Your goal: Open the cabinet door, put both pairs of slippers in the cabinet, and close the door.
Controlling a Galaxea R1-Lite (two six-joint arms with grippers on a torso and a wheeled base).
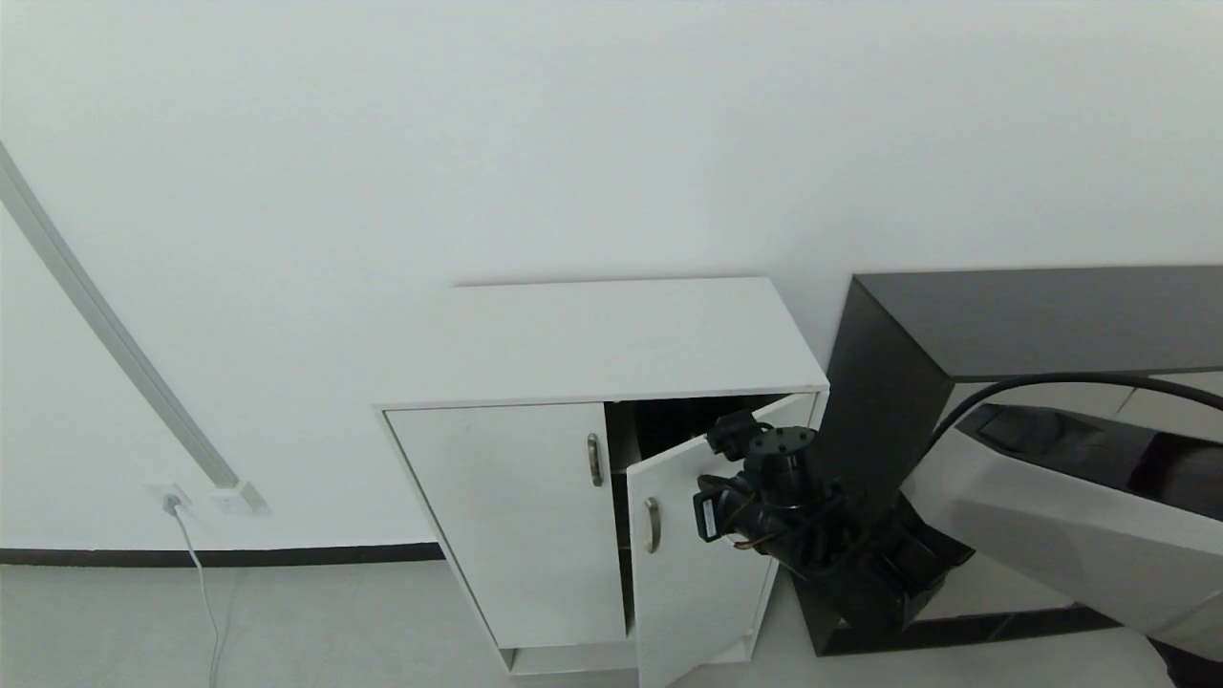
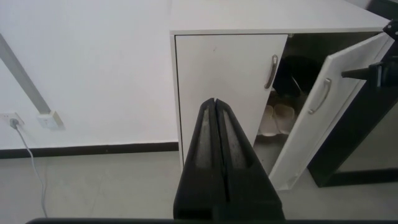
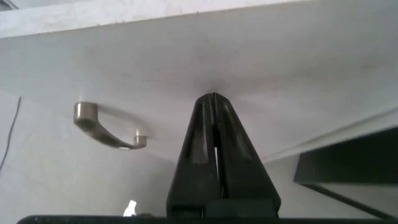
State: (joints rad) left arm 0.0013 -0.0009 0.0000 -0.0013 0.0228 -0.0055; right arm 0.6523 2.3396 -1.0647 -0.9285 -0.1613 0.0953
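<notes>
Touching door: R gripper [image 3: 214, 97], fingers pressed together, tips on outer face of R door [image 1: 688, 583], near its handle [image 3: 109, 127].
R door: ajar; L door [image 1: 506, 516] closed.
Slippers [image 2: 277, 118]: light pair, inside cabinet [image 1: 611, 334].
L gripper [image 2: 214, 102]: fingers pressed together, empty, well apart from cabinet.

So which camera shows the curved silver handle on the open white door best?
The right wrist view. There the curved silver handle sits close up, with both ends meeting the open white door. The head view and the left wrist view show the handle from farther off, as a thin bar.
</notes>
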